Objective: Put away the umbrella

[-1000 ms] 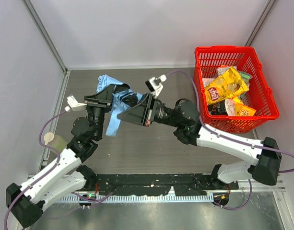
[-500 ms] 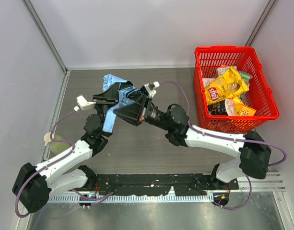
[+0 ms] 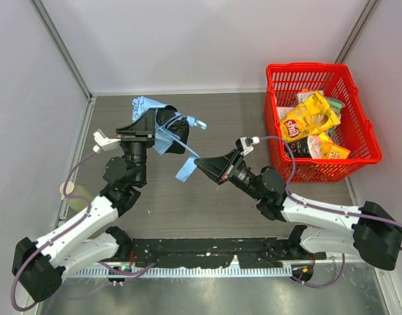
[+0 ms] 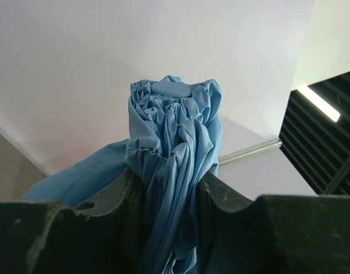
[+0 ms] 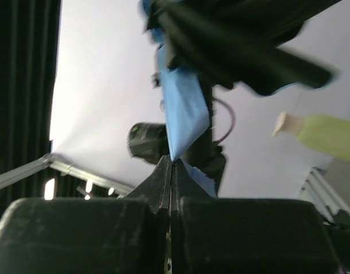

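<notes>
The light sky-blue umbrella is bunched up and held off the table at the back left. My left gripper is shut on it; in the left wrist view the folded fabric sticks up between the black fingers of my left gripper. My right gripper is shut on the tip of a narrow blue strap that runs back to the umbrella. In the right wrist view the strap rises from the closed tips of my right gripper. Shaft and handle are hidden.
A red basket with snack bags stands at the back right. A pale green bottle stands at the left edge and also shows in the right wrist view. Grey walls close the back and sides.
My right gripper has drawn back to the right and down, away from the left gripper, pulling the blue strap out from the bundle. The left gripper keeps its hold on the umbrella.
</notes>
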Motion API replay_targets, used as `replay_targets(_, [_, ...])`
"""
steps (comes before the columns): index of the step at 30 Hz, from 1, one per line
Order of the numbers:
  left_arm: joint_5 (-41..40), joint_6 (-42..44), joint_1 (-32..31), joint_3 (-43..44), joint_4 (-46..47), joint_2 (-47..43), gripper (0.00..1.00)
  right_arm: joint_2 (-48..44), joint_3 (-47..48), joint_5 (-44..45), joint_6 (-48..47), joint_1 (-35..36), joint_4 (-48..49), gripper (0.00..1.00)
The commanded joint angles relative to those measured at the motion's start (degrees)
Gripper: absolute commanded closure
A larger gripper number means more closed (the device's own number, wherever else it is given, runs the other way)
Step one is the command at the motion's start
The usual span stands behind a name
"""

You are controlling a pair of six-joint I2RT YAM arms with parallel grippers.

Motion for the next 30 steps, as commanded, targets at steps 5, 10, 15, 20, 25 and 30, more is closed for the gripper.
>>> replay_targets(5, [6.98, -3.39, 0.27, 5.41, -8.57, -6.67, 1.0, -5.27, 1.54, 0.12, -10.37, -6.79, -17.76, 0.99])
replay_targets(10, [9.19, -3.38, 0.36, 4.98, -12.54, -8.61, 1.0, -3.35, 14.89, -1.04, -27.87, -7.49, -44.58, 0.99])
replay_targets(15, [9.1, -2.86, 0.27, 4.0, -10.69, -9.4, 1.0, 1.49, 17.29, -7.51, -32.81, -7.49, -51.3, 0.99])
replay_targets(20, [10.85, -1.72, 0.27, 6.81, -13.41, -9.31, 1.0, 4.92, 20.18, -6.58, -42.1, -7.4, -62.62, 0.99])
replay_targets(25, [9.8, -4.69, 0.27, 5.24, -10.62, -9.4, 1.0, 4.92, 16.26, -13.85, -42.13, -6.7, -51.55, 0.99])
replay_targets(30, [9.98, -11.55, 0.36, 2.86, -1.92, -5.02, 1.0, 7.73, 14.48, -13.17, -41.33, 0.83, -31.66, 0.99])
